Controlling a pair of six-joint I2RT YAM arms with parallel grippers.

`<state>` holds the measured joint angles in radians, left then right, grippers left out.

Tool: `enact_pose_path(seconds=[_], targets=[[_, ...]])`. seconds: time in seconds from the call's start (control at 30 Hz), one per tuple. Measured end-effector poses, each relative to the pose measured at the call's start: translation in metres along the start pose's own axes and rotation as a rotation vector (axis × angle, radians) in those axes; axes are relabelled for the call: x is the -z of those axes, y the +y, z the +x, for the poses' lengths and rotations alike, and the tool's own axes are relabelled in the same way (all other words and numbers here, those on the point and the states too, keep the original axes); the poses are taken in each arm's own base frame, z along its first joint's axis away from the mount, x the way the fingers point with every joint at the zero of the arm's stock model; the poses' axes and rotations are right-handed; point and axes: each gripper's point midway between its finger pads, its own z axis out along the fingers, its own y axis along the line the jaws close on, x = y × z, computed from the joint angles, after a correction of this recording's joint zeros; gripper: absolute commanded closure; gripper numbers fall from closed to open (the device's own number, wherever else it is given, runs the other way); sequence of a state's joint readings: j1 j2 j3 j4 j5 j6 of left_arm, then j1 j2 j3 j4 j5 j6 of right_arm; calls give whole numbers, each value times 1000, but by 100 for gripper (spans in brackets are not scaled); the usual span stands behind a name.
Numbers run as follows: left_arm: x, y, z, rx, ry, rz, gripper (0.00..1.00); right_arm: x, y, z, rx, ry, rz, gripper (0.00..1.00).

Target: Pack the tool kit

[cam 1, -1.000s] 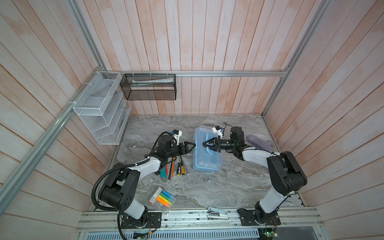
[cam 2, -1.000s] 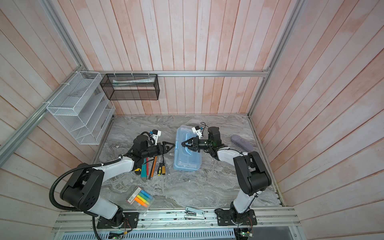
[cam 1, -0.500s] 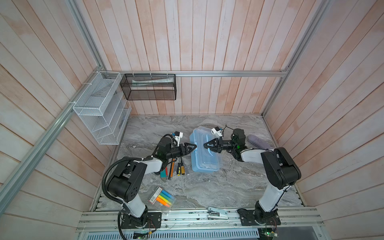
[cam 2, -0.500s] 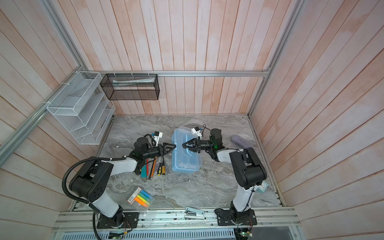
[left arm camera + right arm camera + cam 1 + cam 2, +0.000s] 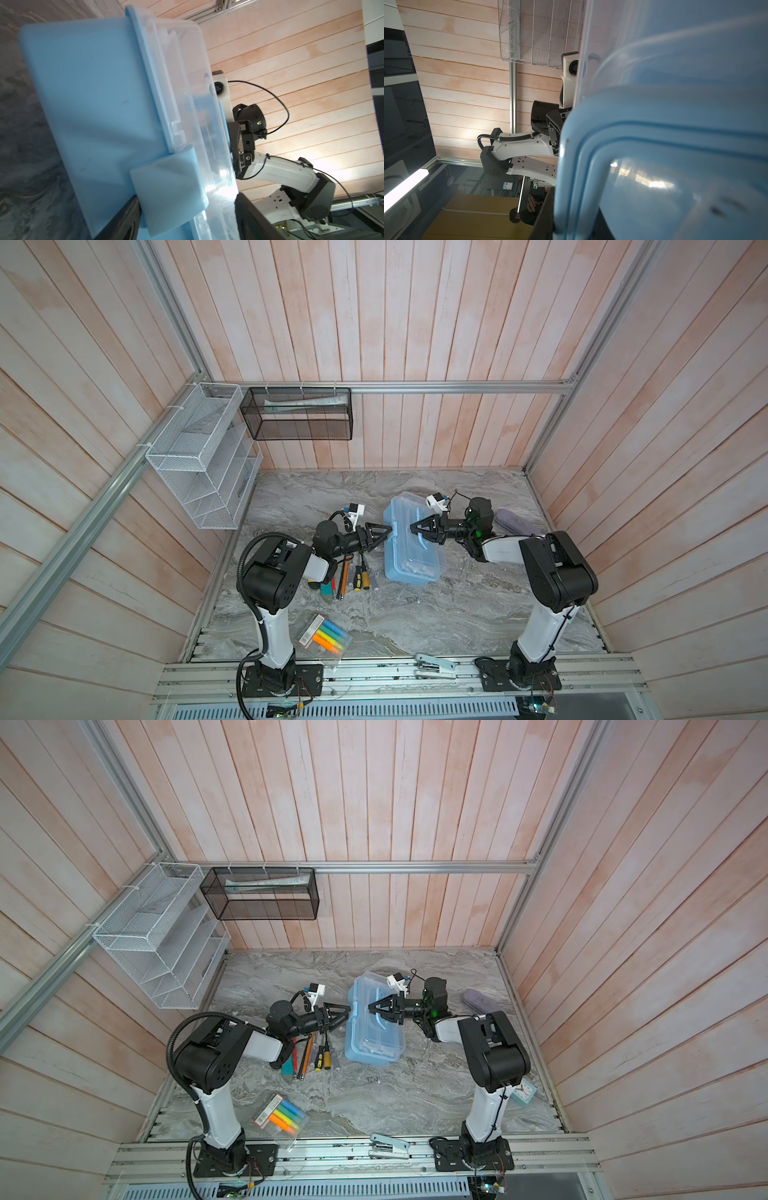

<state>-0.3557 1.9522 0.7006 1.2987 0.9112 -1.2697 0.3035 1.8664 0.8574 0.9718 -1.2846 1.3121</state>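
Relation: left gripper (image 5: pixel 383 532) sits just left of the kit (image 5: pixel 409 568); kit stands mid-table (image 5: pixel 415 614) between the two grippers, lid (image 5: pixel 401 512) down; its long axis runs far-to-near in both top views, so each arm meets it across the short way. Latch (image 5: pixel 172 187) is on the long wall facing left; left fingers (image 5: pixel 122 218) stand apart, straddling it, one at its edge; firm contact not resolvable. Right gripper (image 5: pixel 417 531) reaches over the lid from the right, clenched on the handle (image 5: pixel 569 176). Judgement: left arm is nearer the latch; next move probably flips it while the right steadies; tools (image 5: pixel 349 572) not yet inside.

Counts, left to right: wire rack (image 5: pixel 199 472) 1; mesh basket (image 5: pixel 299 414) 1; tools side by side in a row just left of kit, roughly six, unsure; packet (image 5: pixel 324 635) 1; kit 1; stapler (image 5: pixel 434 666) 1; case (image 5: pixel 513 520) 1; clock (image 5: pixel 524 1091) 1, in a top view; grippers 2.
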Motion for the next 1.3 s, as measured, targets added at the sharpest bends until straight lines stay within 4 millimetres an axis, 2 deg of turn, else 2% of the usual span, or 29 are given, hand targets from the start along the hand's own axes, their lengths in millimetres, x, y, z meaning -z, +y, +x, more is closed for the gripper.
enact_pose_path(seconds=[0.83, 0.93, 1.0, 1.07, 1.3], targets=[[9, -5, 4, 125, 35, 37, 29, 1, -10, 0, -10, 7, 15, 100], [14, -9, 6, 127, 38, 35, 29, 1, -10, -1, -10, 11, 25, 100], [17, -29, 5, 60, 49, 80, 29, -2, -11, -3, -4, 7, 36, 100], [19, -37, 6, 46, 65, 90, 29, -3, -11, -3, 1, 13, 40, 100], [23, -27, 6, 23, 75, 40, 28, -9, -9, -4, 13, 11, 69, 100]])
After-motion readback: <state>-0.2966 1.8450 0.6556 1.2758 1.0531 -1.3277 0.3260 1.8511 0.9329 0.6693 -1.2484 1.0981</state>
